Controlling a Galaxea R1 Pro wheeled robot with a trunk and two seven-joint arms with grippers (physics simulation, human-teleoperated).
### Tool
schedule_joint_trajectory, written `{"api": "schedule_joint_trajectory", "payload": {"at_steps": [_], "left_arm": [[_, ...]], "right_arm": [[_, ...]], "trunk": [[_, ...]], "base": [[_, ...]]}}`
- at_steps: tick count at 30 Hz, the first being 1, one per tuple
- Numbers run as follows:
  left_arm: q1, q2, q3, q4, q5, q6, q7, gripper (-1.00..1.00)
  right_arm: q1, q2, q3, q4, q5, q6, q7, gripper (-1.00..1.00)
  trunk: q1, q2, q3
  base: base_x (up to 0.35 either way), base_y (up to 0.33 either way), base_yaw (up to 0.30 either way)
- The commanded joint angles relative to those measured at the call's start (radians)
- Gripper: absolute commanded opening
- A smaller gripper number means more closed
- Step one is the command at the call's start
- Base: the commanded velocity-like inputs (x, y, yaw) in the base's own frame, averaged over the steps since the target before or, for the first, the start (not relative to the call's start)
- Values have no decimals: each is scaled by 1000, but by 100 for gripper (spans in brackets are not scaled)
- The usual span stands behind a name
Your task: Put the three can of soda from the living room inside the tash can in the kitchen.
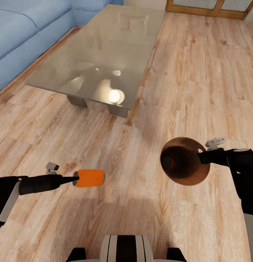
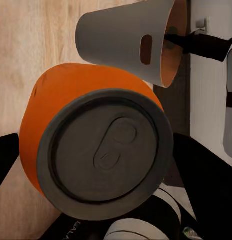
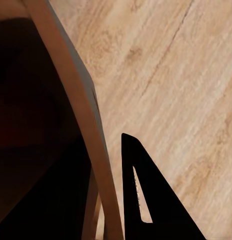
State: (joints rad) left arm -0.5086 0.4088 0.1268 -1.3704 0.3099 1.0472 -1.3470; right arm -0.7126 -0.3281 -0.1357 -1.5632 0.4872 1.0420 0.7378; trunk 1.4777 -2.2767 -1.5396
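Your left tool pinches an orange soda can, held sideways above the wood floor. Your right tool clamps the trash can rim, its brown mouth tipped up toward you.

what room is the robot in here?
Most likely a living room: a light-blue sofa, a low glass-topped coffee table, a warm wood floor, and wood-framed glass doors at the far edge.

Orange can sideways; tilted bin.
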Motion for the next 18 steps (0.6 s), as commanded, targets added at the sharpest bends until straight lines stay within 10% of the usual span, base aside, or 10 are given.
{"api": "schedule_joint_trajectory", "payload": {"at_steps": [1,12,18], "left_arm": [[-7,0,1,2,-2,0,-6,-100],[-131,-17,-3,2,61,0,-15,-100],[-168,-74,-10,3,74,0,-10,-100]], "right_arm": [[1,9,0,0,-16,5,6,-100],[13,57,38,7,-17,5,5,-100],[13,85,41,11,-16,5,3,-100]], "trunk": [[-4,7,3],[-46,84,38],[-69,126,57]], "base": [[0,0,0],[0,0,0],[0,0,0]]}}
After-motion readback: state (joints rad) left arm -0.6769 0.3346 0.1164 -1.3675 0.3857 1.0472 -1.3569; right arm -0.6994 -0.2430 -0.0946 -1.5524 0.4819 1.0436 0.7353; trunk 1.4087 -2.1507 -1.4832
